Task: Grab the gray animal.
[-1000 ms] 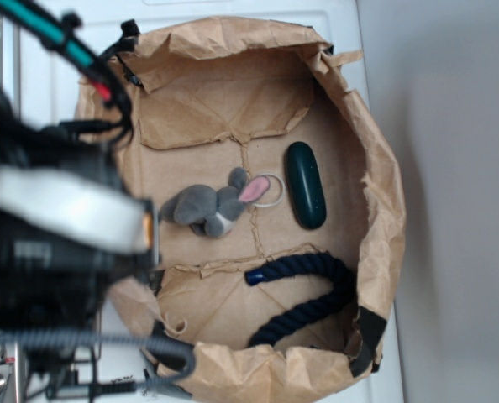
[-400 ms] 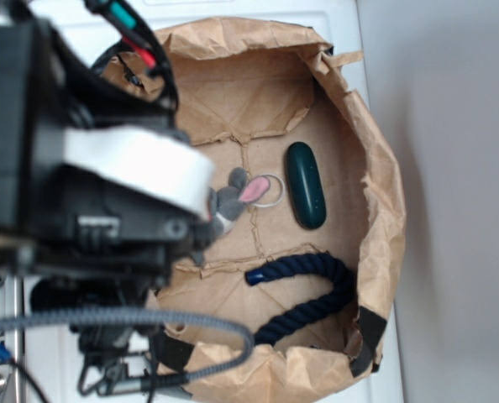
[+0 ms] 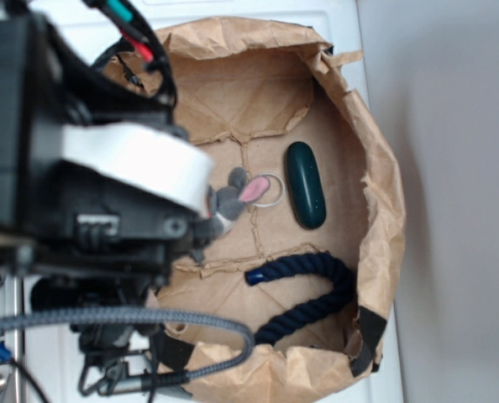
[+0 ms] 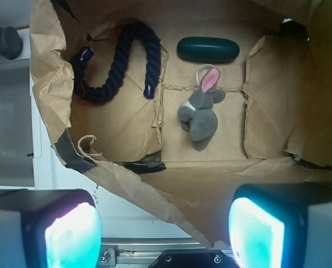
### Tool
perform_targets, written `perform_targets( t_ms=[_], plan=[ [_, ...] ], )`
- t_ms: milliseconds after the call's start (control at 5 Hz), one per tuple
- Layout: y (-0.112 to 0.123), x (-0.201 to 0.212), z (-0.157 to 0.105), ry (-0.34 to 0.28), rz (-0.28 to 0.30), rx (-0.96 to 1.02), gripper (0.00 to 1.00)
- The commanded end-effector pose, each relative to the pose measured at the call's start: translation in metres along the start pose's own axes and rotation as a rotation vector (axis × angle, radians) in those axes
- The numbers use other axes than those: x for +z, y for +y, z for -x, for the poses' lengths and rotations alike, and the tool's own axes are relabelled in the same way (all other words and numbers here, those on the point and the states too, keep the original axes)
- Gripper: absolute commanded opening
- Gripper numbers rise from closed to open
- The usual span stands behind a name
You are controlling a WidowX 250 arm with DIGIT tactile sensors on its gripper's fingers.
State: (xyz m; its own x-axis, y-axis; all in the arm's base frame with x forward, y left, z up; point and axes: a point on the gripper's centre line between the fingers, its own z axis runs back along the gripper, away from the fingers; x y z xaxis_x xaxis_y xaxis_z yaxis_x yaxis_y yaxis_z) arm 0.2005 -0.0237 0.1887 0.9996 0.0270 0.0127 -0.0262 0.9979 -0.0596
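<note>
Although the gripper [image 4: 165, 226] hangs above the paper bag [image 4: 138, 184], jaws spread wide and holding nothing, the grab is not yet begun: the gray animal [image 4: 201, 111] lies untouched ahead of and below the fingers, near the green capsule [image 4: 207, 49].
</note>
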Motion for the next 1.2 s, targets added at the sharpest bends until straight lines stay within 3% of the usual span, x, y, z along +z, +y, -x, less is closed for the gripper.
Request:
perform_targets(
  t_ms=[0, 200, 400, 800, 1000],
  plan=[
    [0.004, -0.029, -0.041, -0.097, -0.008, 0.076, 1.0],
    [0.003, -0.061, -0.046, -0.128, -0.046, 0.163, 1.0],
    [0.009, -0.087, -0.045, -0.134, -0.056, 0.208, 1.0],
    [0.022, -0.13, -0.066, -0.123, -0.131, 0.239, 1.0],
    [0.026, -0.142, -0.066, -0.121, -0.208, 0.2, 1.0]
  ],
)
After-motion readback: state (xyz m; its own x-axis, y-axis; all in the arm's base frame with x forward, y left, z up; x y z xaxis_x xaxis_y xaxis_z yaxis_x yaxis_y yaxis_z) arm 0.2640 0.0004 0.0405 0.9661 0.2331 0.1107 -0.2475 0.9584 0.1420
